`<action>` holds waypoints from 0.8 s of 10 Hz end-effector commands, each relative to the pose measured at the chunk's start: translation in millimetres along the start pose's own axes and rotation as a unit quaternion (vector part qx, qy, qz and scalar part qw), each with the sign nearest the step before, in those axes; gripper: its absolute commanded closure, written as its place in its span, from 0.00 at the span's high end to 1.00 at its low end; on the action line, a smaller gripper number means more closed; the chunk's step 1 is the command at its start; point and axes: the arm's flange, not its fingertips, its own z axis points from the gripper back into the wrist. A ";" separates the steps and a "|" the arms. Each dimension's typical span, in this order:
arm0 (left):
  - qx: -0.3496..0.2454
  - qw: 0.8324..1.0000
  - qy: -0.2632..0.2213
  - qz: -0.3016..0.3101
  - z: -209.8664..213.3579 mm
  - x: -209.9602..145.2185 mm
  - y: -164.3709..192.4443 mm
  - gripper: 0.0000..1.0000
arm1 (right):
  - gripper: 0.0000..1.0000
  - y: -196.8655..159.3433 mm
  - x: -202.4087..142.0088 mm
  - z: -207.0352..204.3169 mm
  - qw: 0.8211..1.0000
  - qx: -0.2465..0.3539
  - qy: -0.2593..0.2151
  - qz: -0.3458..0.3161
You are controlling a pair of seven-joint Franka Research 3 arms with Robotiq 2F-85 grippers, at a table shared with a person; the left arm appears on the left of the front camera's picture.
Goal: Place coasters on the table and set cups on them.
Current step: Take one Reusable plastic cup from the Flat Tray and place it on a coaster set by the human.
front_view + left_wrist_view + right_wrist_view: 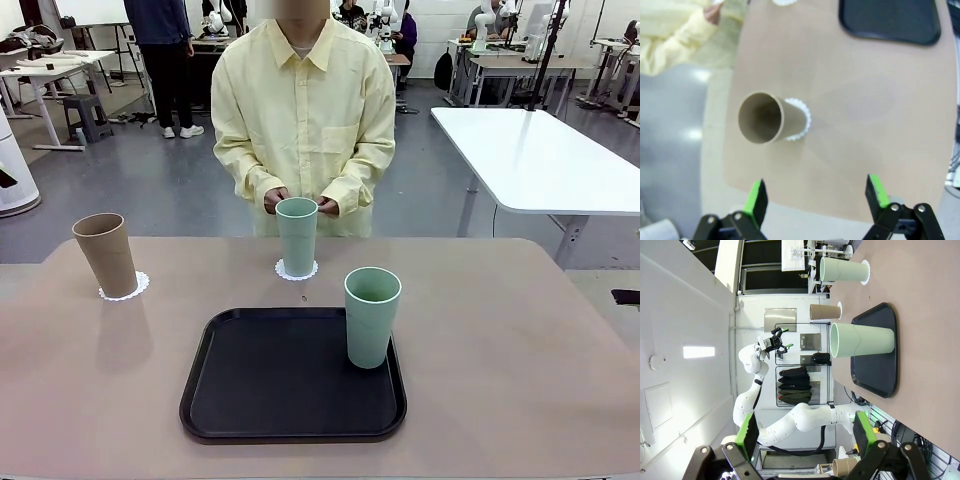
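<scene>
A brown cup [105,254] stands on a white lacy coaster [124,288] at the tan table's [520,340] far left. A mint cup [296,235] stands on a second coaster [296,270] at the far middle, with the person's hands [275,200] just behind its rim. Another mint cup [371,316] stands on the black tray [280,385]. My left gripper [815,195] hangs open off to the left of the brown cup [762,118] and its coaster [801,120]. My right gripper [805,432] is open and empty, off to the side of the tray's mint cup [862,340].
The person in a yellow shirt [305,110] stands at the table's far edge. A glossy white table [540,160] is behind on the right. Bare tan tabletop lies right of the tray. My left arm [752,365] shows far off in the right wrist view.
</scene>
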 end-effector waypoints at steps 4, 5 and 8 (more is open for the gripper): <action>0.000 1.000 0.000 0.000 0.2 -0.2 0.1 1.00 | 1.00 1.4 0.0 0.1 1.000 0.007 0.001 0.005; 0.016 0.993 0.072 0.089 7.1 10.9 0.5 1.00 | 1.00 1.4 0.0 0.1 1.000 0.007 0.001 0.005; -0.061 0.933 0.137 0.327 12.8 32.1 -48.2 1.00 | 1.00 1.4 0.0 0.1 1.000 0.007 0.001 0.005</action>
